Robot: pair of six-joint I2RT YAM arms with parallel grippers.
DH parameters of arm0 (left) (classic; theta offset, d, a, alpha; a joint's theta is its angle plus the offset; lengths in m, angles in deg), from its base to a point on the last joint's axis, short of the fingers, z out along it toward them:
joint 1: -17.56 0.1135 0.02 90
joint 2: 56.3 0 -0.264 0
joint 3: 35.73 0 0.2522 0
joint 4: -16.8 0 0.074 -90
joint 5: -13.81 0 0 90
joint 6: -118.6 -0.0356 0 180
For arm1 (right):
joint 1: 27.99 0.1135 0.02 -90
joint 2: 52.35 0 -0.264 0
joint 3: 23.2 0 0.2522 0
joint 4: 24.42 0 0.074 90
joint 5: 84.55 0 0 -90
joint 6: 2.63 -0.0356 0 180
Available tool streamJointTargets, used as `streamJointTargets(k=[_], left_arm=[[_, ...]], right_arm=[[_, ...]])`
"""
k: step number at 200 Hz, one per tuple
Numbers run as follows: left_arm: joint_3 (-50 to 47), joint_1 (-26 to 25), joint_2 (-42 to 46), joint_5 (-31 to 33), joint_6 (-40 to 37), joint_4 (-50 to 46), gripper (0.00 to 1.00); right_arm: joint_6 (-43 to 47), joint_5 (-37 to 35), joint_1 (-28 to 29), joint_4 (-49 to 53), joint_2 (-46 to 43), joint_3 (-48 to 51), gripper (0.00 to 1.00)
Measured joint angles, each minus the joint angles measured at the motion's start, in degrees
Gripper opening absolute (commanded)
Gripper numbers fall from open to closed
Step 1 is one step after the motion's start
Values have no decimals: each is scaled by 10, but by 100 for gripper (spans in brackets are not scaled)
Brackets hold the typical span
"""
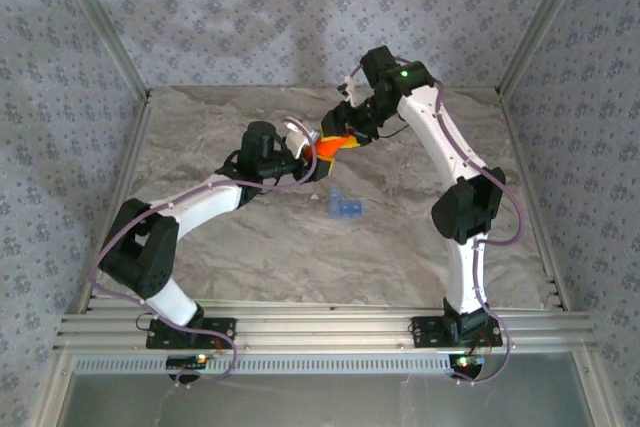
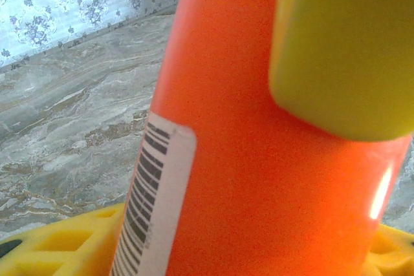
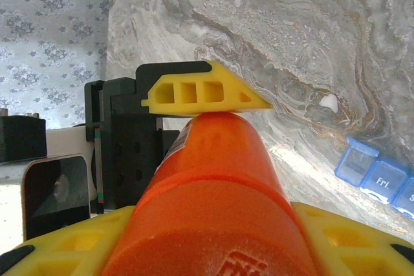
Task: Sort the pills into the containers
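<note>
While both arms meet above the far middle of the marble-patterned desk (image 1: 250, 247), the entries read as follows.

Hazards (my judgement):
- The load hangs between two holds. If one arm pulls or twists before the other has firm purchase, the smooth plastic could turn or slip and drop.
- Opened while held tilted, it could spill pills across the desk rather than into the compartments.
- A fall could knock the pill box askew.

Item 1: small translucent blue plastic pill box (image 1: 345, 207).
- It is a short strip of compartments lying flat on the desk, on the near side of the arms' meeting point and apart from both.
- Its long axis runs roughly left to right across the desk.
- The lids face up, and "Fri." is legible on one.
- One end looks taller from overhead. Whether that is a raised lid is too small to say.

Item 2: orange cylindrical plastic bottle (image 1: 333, 145) with a white barcode label.
- It is held off the desk.
- Its long axis is steeply tilted, running from near-left to far-right.
- The embossed flat end faces the right wrist, and the other end points toward the left arm.

Item 3: right end effector (image 3: 207, 244). Its yellow fingers are drawn in on either side of the bottle's flat end, gripping it.

Item 4: left end effector (image 1: 312, 152).
- Its jaws stand partly apart around the bottle's other end.
- One yellow finger (image 3: 207, 92) touches the bottle.
- I cannot tell whether the pair is truly clamped.
</note>
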Motion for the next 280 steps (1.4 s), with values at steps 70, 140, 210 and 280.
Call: streamJointTargets(k=[70, 140, 210, 280], left_arm=[[10, 0, -1, -1, 18, -20, 0], [17, 20, 0, 15, 65, 1, 0], [17, 23, 6, 20, 75, 3, 0], [17, 23, 31, 18, 74, 0, 0]], right_arm=[[-20, 18, -11, -24, 0, 17, 59], [-99, 60, -57, -137, -64, 128, 86], [-238, 64, -108, -343, -174, 259, 90], [-257, 58, -63, -375, -118, 202, 92]])
